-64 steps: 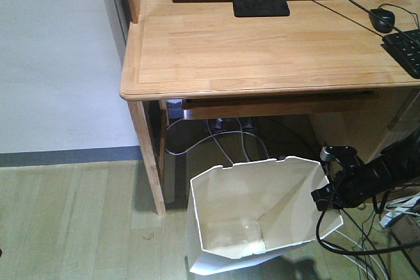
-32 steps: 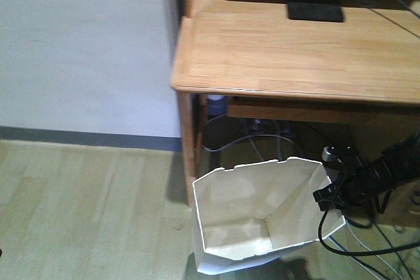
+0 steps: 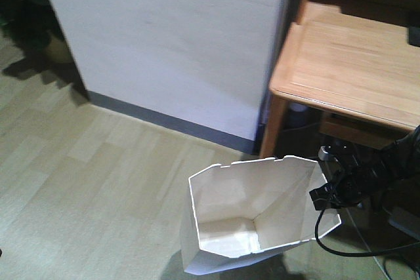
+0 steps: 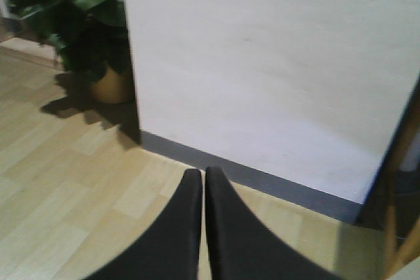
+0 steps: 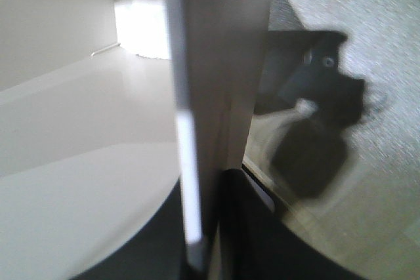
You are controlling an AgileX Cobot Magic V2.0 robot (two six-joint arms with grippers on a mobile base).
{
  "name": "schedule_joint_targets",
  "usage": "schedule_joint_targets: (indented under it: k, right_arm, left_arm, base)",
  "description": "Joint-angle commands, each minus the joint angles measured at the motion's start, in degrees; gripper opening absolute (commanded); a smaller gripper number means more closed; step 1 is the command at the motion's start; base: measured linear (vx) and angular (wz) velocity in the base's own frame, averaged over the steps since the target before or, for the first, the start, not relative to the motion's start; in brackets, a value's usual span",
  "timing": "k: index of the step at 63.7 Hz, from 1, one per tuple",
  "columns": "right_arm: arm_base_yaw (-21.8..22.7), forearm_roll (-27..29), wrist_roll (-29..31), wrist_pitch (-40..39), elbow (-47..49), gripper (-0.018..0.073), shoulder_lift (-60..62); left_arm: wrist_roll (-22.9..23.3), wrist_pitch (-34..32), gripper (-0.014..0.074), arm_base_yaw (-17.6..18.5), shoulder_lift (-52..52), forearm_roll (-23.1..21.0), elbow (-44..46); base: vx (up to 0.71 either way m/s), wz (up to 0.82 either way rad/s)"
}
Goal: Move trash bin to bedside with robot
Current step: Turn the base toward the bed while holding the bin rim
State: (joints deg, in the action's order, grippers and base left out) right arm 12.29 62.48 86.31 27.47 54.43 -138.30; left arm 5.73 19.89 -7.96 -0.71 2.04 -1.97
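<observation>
tabletop (image 3: 348, 63) has swung to the right edge as the view turns toward a wall (image 3: 170, 44); bin (image 3: 252, 208) holds its place low over the floor (image 3: 85, 181), bed not in view.
right fingers (image 3: 326, 193) pinch the bin's thin side wall at the rim; left fingers (image 4: 193, 227) pressed together, empty. the light, bendy plastic may bow or slip under a hard tug, so a stiffer rim corner looks the safer hold.

Open floor (image 3: 85, 181) beside trash bin (image 3: 226, 195); wall (image 3: 170, 37), desk (image 3: 354, 63) beyond
</observation>
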Motion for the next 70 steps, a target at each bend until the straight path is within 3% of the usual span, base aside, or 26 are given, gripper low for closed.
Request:
schedule_joint_targets:
  k: [1, 70]
  right_arm:
    - [0.2, 1.8, 0.3, 9.7, 0.5, -0.0005, 4.4]
    - [0.2, 1.8, 0.3, 9.7, 0.5, -0.0005, 4.4]
  left_arm:
    - [0.2, -3.8, -0.0006, 0.2, -0.8, -0.1, -0.2]
    - [0.2, -3.8, -0.0006, 0.2, -0.8, -0.1, -0.2]
  base:
    - [0.03, 0.52]
    - [0.10, 0.46]
